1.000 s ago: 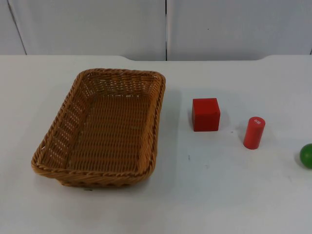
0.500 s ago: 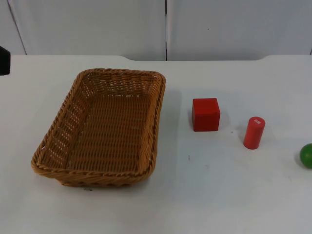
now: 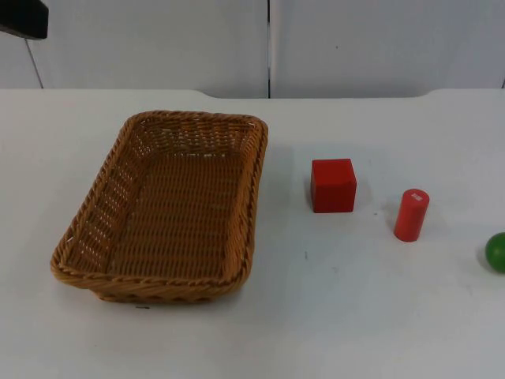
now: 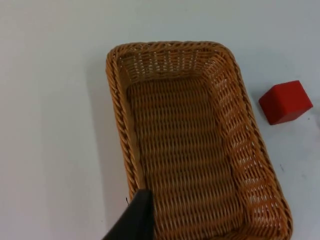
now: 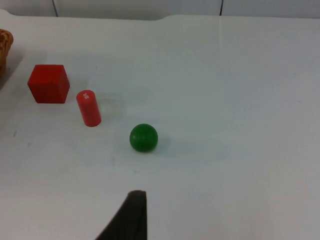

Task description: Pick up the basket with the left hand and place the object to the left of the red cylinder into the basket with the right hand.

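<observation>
Still at the first step: left gripper (image 4: 131, 220) hangs above basket (image 3: 170, 207), finger spread untellable; must descend onto rim. Right gripper (image 5: 127, 217) waits; red cube (image 3: 333, 185) untouched.

The basket (image 3: 166, 207) sits on the table's (image 3: 331, 316) left; rightward come the cube (image 3: 333, 185), cylinder (image 3: 411, 215), then ball (image 3: 496, 253), well apart.
</observation>
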